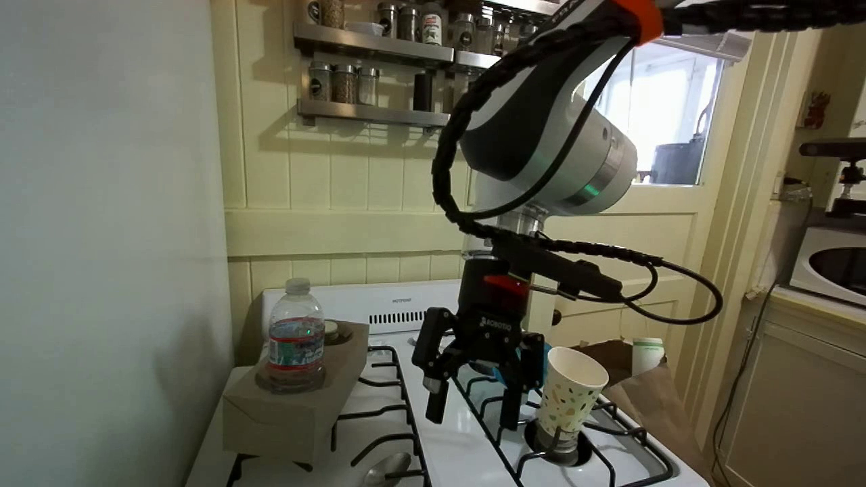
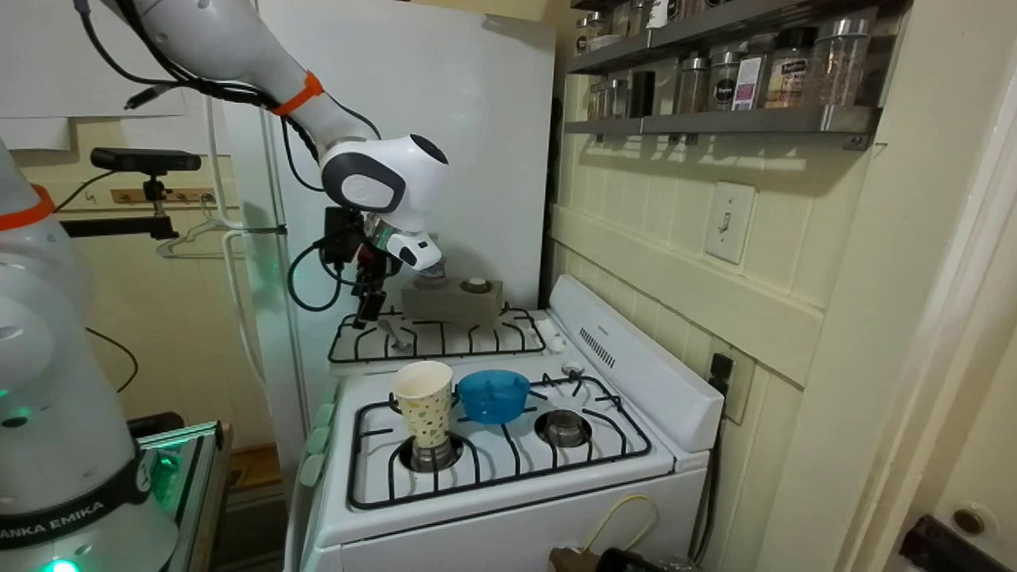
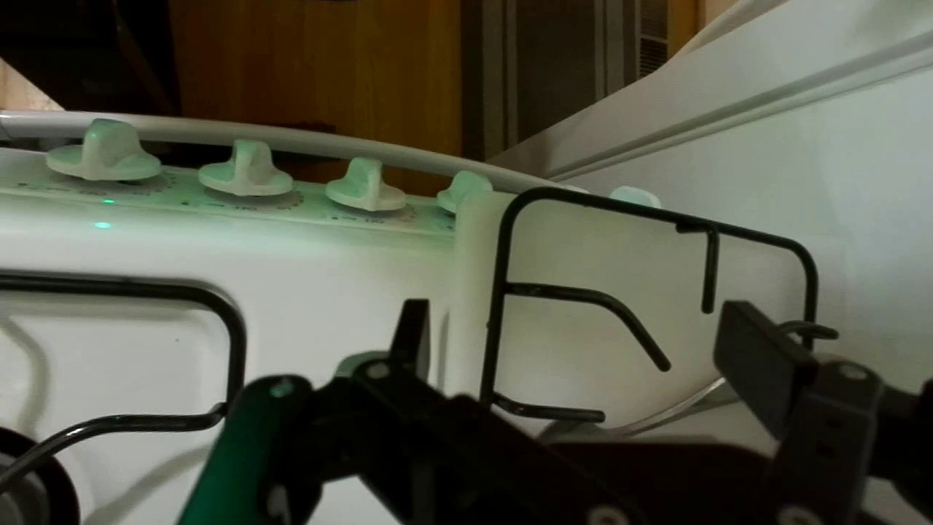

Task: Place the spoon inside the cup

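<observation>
The metal spoon lies on the white stovetop by a grate. In an exterior view its bowl (image 1: 389, 467) shows at the bottom edge; in an exterior view the spoon (image 2: 394, 334) is small near the box. In the wrist view the spoon handle (image 3: 666, 414) is partly hidden behind my gripper. The cream-white patterned cup stands upright on a burner in both exterior views (image 1: 572, 396) (image 2: 425, 405); it is out of the wrist view. My gripper (image 1: 473, 406) is open and empty, raised above the stove near the spoon; it also shows in the wrist view (image 3: 576, 328) and an exterior view (image 2: 365, 318).
A blue bowl (image 2: 494, 397) stands beside the cup. A plastic bottle (image 1: 296, 345) stands on a cardboard box (image 1: 270, 423) beside the grate near the spoon. Black grates (image 3: 499, 313) rise above the stovetop. A tall white wall-like surface (image 1: 108, 237) borders that side.
</observation>
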Available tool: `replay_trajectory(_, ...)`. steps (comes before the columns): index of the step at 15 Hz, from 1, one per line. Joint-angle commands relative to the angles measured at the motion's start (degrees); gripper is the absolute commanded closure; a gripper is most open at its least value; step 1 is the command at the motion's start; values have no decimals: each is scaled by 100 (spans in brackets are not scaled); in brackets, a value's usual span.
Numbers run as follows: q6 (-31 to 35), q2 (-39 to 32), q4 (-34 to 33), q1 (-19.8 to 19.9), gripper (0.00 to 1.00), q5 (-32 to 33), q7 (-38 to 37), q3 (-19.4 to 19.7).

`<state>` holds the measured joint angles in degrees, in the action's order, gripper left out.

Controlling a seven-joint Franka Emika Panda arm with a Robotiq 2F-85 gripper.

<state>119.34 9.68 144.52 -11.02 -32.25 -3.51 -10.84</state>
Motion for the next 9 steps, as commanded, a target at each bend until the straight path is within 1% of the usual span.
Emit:
replay_trajectory(1,-185,-287,-213,-110,0,183,58,-57)
replay_trajectory(2,-39,-100,-57,-63,0,138,10,-12)
replay_trajectory(5,-49,-240,-146,-104,0,136,36,-44)
replay_trajectory(6,110,-177,-67,-104,0,61,45,-42)
replay_trajectory(7,412,-67,95,-88,0,-22,-10,-36)
replay_trajectory(9,896,71,368,-91,0,-327,252,15)
